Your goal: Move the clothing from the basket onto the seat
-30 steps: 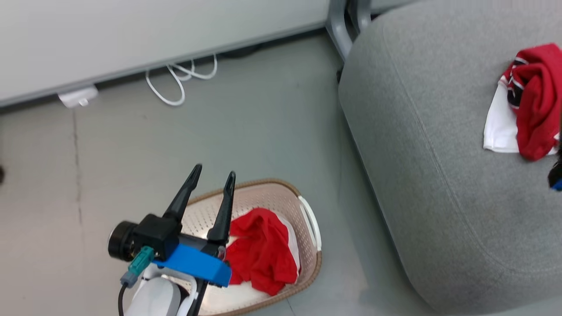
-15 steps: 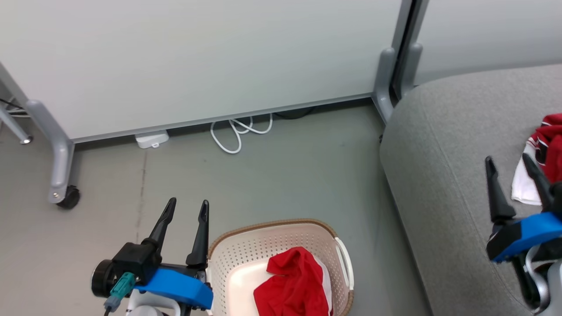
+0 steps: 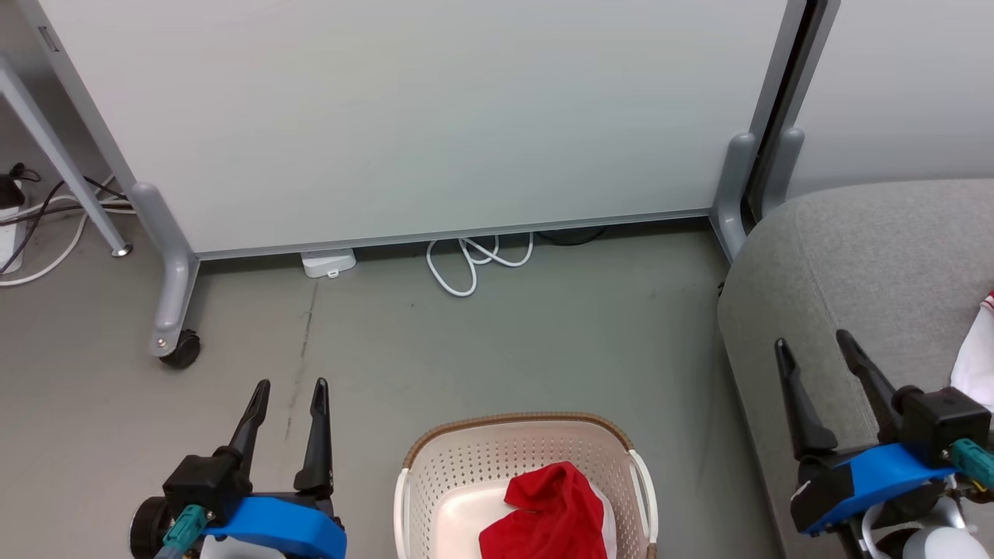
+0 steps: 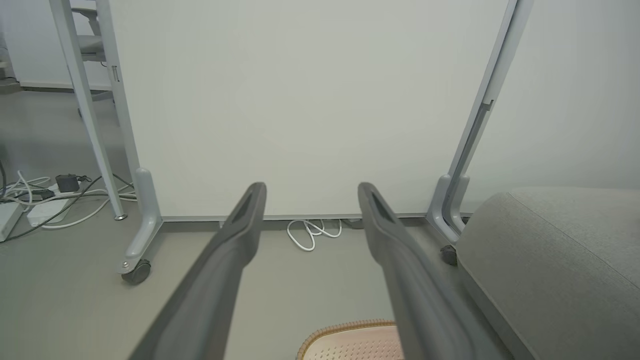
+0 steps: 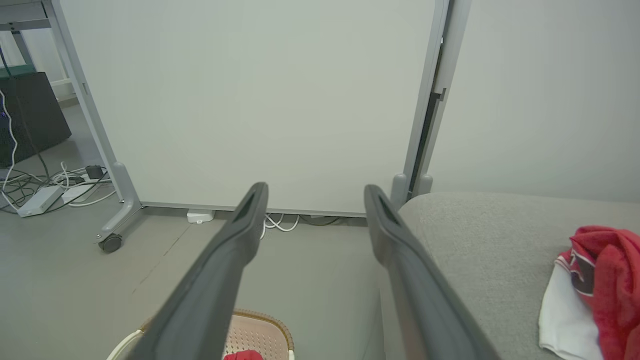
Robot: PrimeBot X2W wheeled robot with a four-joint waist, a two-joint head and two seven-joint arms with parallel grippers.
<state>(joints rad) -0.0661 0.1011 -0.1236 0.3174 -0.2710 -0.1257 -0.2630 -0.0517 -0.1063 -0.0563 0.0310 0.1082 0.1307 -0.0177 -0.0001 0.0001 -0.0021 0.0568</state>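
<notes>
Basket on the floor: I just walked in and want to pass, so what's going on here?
A two-armed robot is holding its arms out near the basket and the grey seat. Its left gripper and right gripper are both open and empty. One red garment lies in the basket; another garment already lies on the seat.

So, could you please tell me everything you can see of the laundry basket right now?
The laundry basket is cream perforated plastic with a brown woven-look rim and white side handles. It stands upright on the grey floor, apart from the grey sofa to its right. A crumpled red garment lies inside. Its near end is cut off by the picture's edge; nothing else visibly touches it.
</notes>
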